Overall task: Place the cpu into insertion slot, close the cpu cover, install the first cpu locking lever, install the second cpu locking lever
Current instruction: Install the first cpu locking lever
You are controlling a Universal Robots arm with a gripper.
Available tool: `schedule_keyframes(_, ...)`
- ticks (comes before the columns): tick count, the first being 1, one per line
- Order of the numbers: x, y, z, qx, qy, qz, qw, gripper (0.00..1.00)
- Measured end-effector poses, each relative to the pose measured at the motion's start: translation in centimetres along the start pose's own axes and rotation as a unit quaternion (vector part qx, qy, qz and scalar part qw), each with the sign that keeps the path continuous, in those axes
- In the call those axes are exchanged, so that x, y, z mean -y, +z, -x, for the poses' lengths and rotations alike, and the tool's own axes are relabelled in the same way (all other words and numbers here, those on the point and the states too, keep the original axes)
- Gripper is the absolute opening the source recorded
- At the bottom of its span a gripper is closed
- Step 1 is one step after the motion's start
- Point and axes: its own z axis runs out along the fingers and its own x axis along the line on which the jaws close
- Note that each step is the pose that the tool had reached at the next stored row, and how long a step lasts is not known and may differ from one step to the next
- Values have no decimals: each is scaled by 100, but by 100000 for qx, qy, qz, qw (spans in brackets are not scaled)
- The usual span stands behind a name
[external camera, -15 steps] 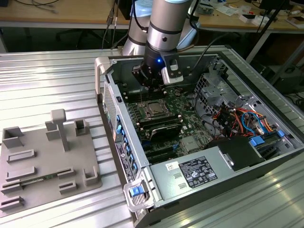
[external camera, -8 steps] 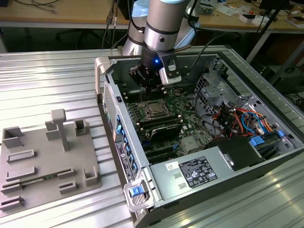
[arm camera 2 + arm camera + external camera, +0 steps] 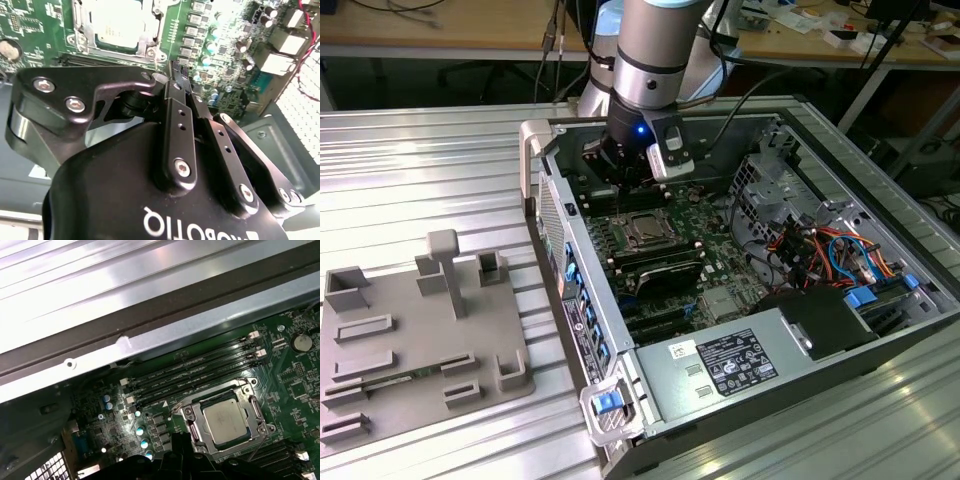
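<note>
Here the arm reaches down into the open computer case (image 3: 575, 250), which lies on the ribbed metal bench (image 3: 420, 170); in the exterior view the pincer (image 3: 630, 168) hangs low over the green board (image 3: 720, 225), just on the far side of the socket and close to it, touching nothing that I can see. In the second wrist view its two black fingers (image 3: 172, 107) run up to meet at the tips, pressed together with nothing between them. The cpu (image 3: 227, 419) lies flat in the insertion slot (image 3: 201, 432), silver top upward, square to the socket. The cpu cover (image 3: 192, 426) is down around it, its frame lying on the chip's edges and the cut-out showing the metal top. A thin wire lever end (image 3: 175, 409) shows at one corner of the cover; whether it is hooked I cannot tell. The long black memory slots (image 3: 195, 371) run just beside the socket, between it and the case wall. On the bench to the exterior view's left, well apart from the case, sits a grey fixture tray (image 3: 410, 340).
</note>
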Motion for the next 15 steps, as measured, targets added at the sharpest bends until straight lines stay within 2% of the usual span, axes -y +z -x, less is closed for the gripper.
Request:
schedule_keyframes(4, 25, 1, -67, -155, -1462, 297, 99989, 11)
schedule_keyframes(6, 27, 2, -73, -222, -2753, 328, 99961, 11)
schedule_keyframes(7, 28, 4, -73, -306, -4392, 357, 99902, 11)
schedule_keyframes(9, 28, 8, -74, -402, -6350, 397, 99797, 11)
schedule_keyframes(10, 28, 10, -73, -464, -7625, 425, 99707, 11)
schedule_keyframes(12, 21, 13, -75, -515, -8845, 462, 99606, 11)
schedule_keyframes(15, -28, 20, -93, -566, -9771, 473, 99519, 11)
